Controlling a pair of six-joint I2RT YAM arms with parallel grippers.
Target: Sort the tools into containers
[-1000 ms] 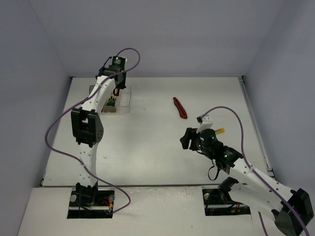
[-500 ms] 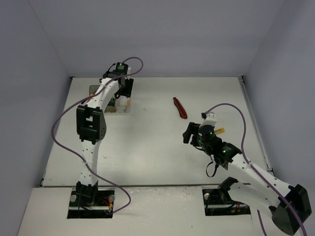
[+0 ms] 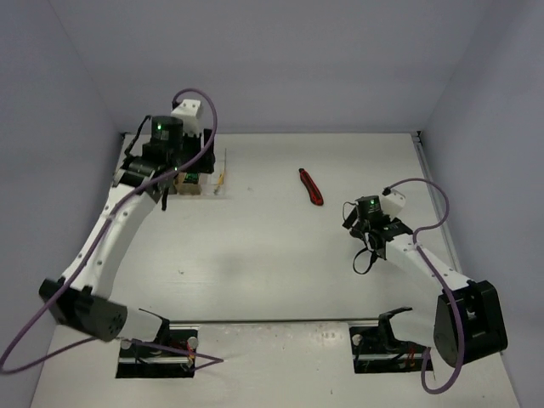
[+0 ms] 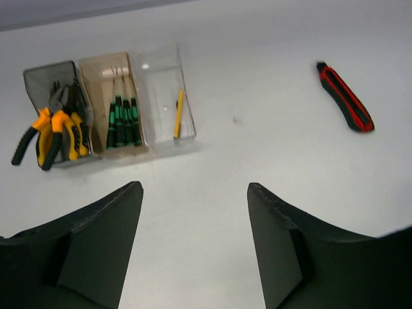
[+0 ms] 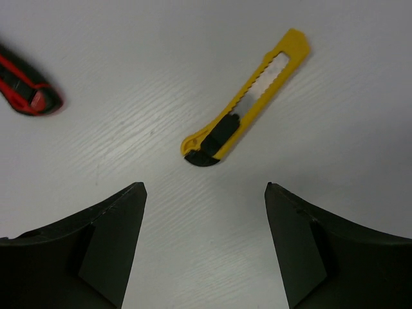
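The left gripper (image 4: 194, 190) gapes empty above the table (image 4: 257, 58), before the smoky grey bin (image 4: 37, 72) of pliers (image 4: 55, 125), the amber bin (image 4: 102, 62) of screwdrivers (image 4: 122, 119) and the clear bin (image 4: 161, 80) with one thin yellow tool (image 4: 178, 114), while farther right lies the red-handled tool (image 4: 346, 98), then the right gripper (image 5: 204, 190), spread empty near the yellow utility knife (image 5: 248, 96).

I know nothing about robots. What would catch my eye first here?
Colour against the white table: three translucent bins at its far left hold orange-handled pliers and green screwdrivers. A yellow utility knife lies before the right arm's spread fingers, and a red-and-black tool lies alone toward the far side.
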